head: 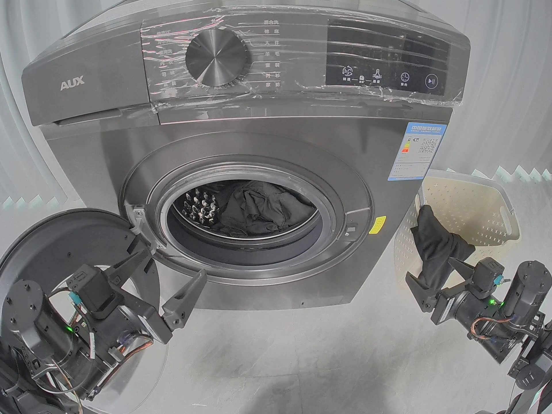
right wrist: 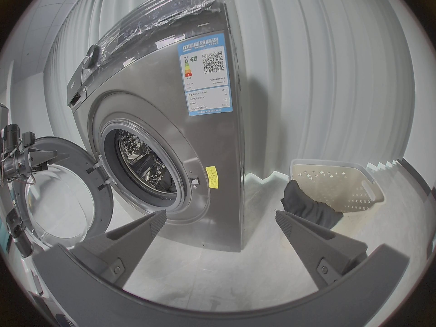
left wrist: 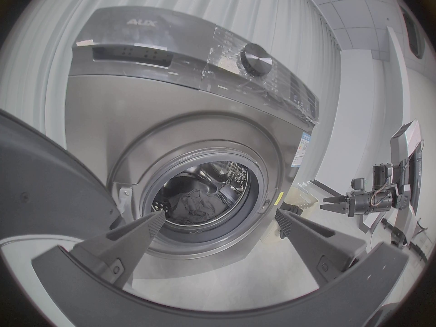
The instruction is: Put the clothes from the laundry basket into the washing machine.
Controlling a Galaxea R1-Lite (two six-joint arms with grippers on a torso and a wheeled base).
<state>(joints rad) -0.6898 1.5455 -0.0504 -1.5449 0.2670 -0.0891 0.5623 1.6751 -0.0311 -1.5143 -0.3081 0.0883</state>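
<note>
Head view: dark garment [head: 434,242] is hanging over the laundry basket [head: 489,202] rim (more dark clothes [head: 259,208] are lying in the drum).
The basket is standing just beside the washing machine [head: 247,127], whose door [head: 52,248] is hanging open. The right gripper [head: 430,268] is hovering near the garment and the left gripper [head: 172,265] by the door, both spread wide and holding nothing.

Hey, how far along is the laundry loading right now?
Done: dark clothes lie in the drum of the washing machine, and its door is open. In hand: nothing; the left gripper and right gripper are both open and empty. Left: one dark garment, draped over the laundry basket rim.
</note>
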